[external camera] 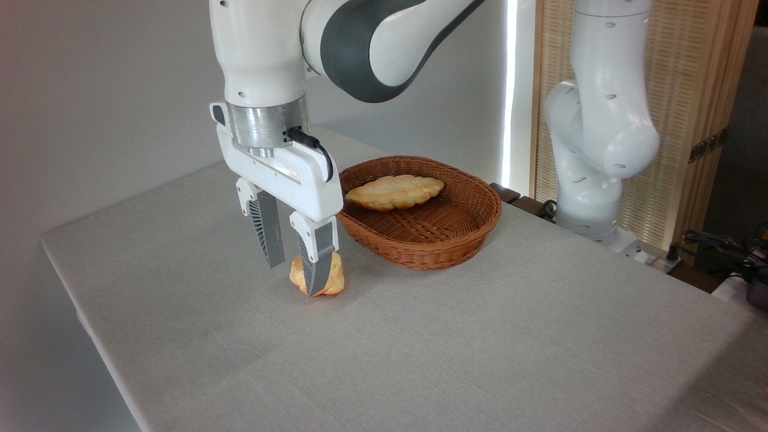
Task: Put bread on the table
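Bread: we see the long braided bread [394, 191] lying in the wicker basket [444, 243], toward its back-left part, resting partly up against the rear wall.

Table: the grey table [480, 348] carries the basket and, out on the bare cloth, 1 small orange-gold bun [327, 277].

Gripper: the gripper [293, 279] hangs over the bun with its 2 fingers apart; it clamps nothing. The nearer finger crosses in front of the bun, the farther one stands to the bun's left, and we cannot tell whether either touches it.

Where the bread lies from the gripper: to the right and farther back in the picture, and higher, since it sits inside the basket. The near-left rim of the basket stands between the 2.

Long axis: the loaf runs roughly left to right across the picture, its right end a little farther back. The fingers part along a line well aslant to that, so we judge the wrist would need turning to close across the loaf's narrow width.

Task state: we judge the bread's transfer not yet begun; the loaf is untouched in the basket.

Next move, as we judge it: rise clear of the bun, cross the rim, descend over the loaf's middle.

Risk: fingertips catching the wicker rim or wall on descent.
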You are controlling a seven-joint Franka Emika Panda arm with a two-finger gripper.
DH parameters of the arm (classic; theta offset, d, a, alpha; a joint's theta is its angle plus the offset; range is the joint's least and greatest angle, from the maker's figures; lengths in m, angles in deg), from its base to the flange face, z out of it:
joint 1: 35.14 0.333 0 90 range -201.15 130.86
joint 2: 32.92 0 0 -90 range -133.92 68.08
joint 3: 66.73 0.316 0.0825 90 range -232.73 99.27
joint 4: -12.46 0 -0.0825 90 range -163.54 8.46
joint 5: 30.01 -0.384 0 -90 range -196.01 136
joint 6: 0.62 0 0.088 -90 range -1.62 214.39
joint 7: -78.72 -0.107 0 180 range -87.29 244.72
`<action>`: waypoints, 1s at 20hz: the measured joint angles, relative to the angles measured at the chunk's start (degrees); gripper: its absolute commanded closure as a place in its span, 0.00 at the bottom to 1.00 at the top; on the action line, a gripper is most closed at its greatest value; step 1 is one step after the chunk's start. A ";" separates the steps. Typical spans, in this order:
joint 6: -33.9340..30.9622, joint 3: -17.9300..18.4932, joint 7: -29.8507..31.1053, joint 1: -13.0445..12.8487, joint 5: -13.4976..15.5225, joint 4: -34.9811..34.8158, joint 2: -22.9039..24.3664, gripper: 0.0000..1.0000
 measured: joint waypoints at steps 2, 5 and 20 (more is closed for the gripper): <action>0.00 0.00 0.00 0.00 0.00 0.14 0.02 0.00; 0.00 0.00 0.00 0.00 0.00 0.81 0.15 0.00; -0.03 -0.31 -0.01 -0.51 0.06 0.89 1.48 0.00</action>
